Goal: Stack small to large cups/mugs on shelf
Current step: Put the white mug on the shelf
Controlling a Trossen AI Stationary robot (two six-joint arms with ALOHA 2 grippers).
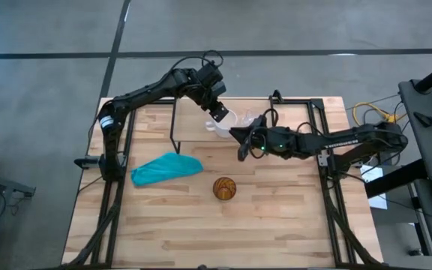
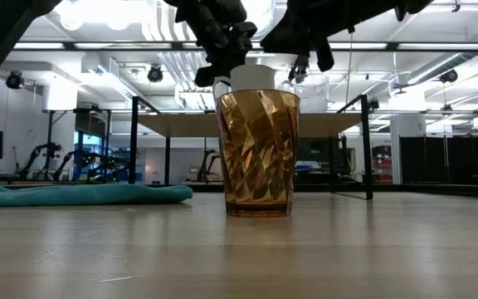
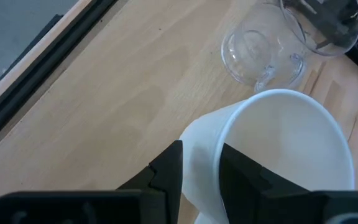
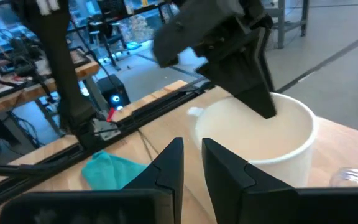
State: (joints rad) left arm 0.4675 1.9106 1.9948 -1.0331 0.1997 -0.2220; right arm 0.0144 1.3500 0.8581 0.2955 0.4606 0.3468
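On shelf [image 1: 193, 124], left fingers [image 3: 166, 171] pinching empty white mug [image 3: 278, 155] rim, empty glass cup [image 3: 260, 53] beside, right fingers [image 4: 173, 165] closed.

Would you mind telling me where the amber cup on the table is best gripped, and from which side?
Grip the amber cup across its open rim, coming straight down from above. It stands upright and alone on the table, apart from the teal cloth, has no handle, and widens toward the top, so a finger inside and one outside the wall would likely hold best.

White mug [image 1: 222, 122] is sitting on shelf [image 1: 193, 124], glass cup [image 1: 250, 121] just right of it. Amber cup [image 1: 225, 187] is standing on table [image 1: 163, 225] before shelf, cloth [image 1: 166, 167] lying to its left.
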